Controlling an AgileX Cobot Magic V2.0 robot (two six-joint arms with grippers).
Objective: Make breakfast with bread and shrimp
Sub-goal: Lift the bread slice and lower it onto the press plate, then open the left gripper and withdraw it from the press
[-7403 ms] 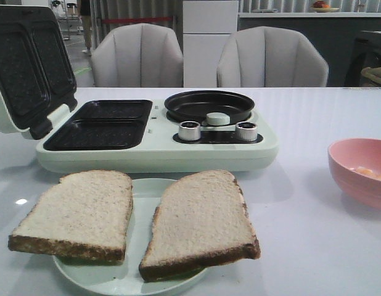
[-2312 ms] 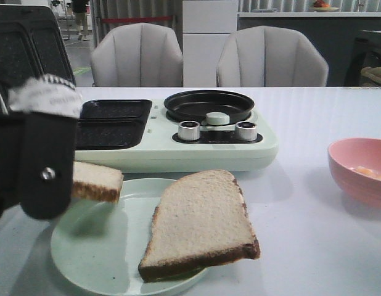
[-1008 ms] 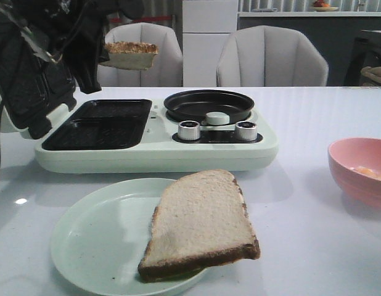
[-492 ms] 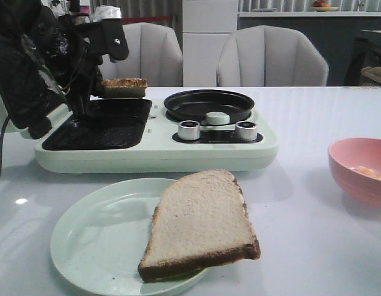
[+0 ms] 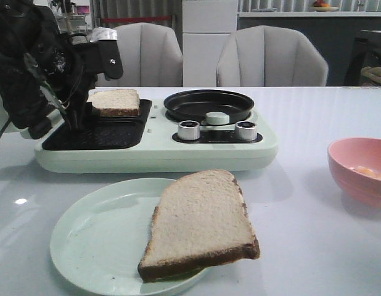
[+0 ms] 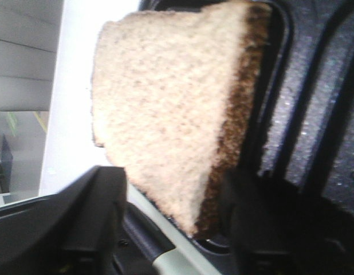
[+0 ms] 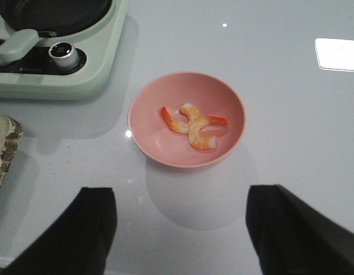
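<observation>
Bread slice one [image 6: 165, 114] sits on the sandwich-maker plate, my left gripper's [image 6: 165, 229] fingers opening to let go of its corner; slice two [image 5: 200, 225] waits on the plate [image 5: 86, 246], shrimp [image 7: 194, 126] untouched in the bowl [image 7: 148, 137] ahead of the spread, empty right gripper [image 7: 183, 229].

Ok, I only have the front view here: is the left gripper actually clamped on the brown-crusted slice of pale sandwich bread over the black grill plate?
Observer: In the left wrist view, the left gripper is opening at the corner of the bread slice, which lies on the grill plate, so it is being let go, not clamped.
Operator: What's inside the round pink bowl?
Observer: A few small curled orange-pink shrimp lie in the pink bowl.
Operator: Where's the right gripper?
Observer: The right gripper hangs open above the white table beside that bowl, holding nothing.
</observation>
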